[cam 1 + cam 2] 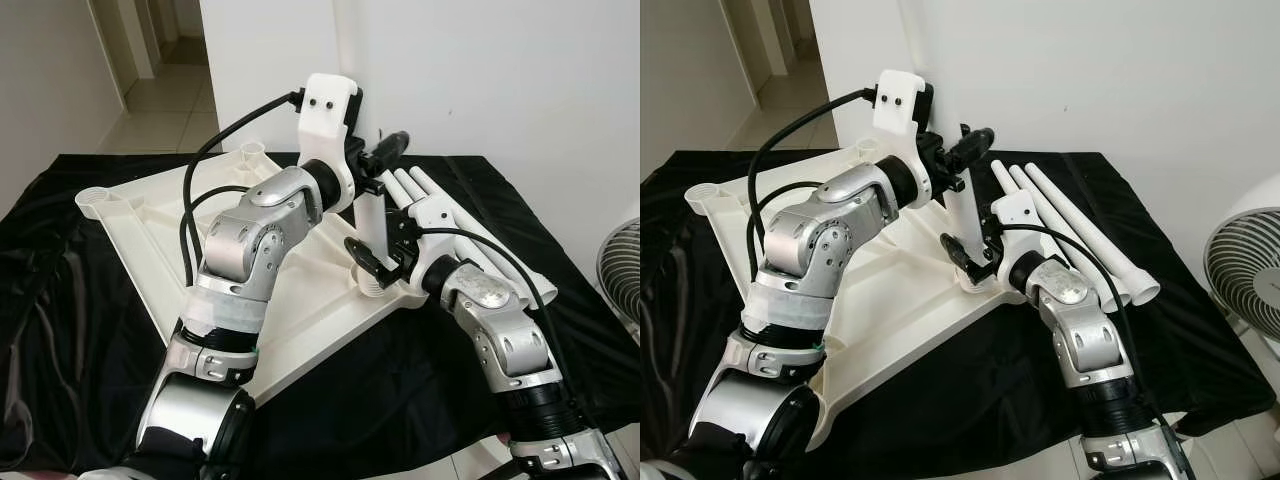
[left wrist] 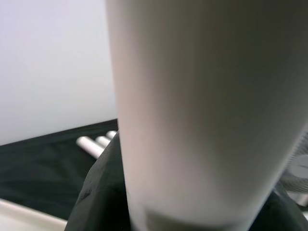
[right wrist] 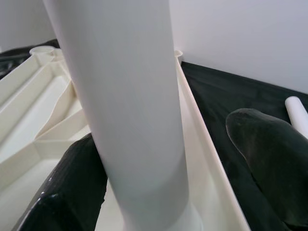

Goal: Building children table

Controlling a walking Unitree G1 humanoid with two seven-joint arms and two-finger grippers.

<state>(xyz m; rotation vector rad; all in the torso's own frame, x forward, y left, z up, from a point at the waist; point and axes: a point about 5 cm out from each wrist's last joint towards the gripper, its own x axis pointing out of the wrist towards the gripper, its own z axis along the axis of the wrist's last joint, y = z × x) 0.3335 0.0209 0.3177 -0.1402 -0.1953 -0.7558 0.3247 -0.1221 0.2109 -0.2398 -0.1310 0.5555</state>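
A black cloth covers a table, and on it the white tabletop lies upside down. At its right corner a white leg stands upright. The left gripper clamps the leg's middle; the right gripper spans its base, fingers apart. Three spare legs lie just right.
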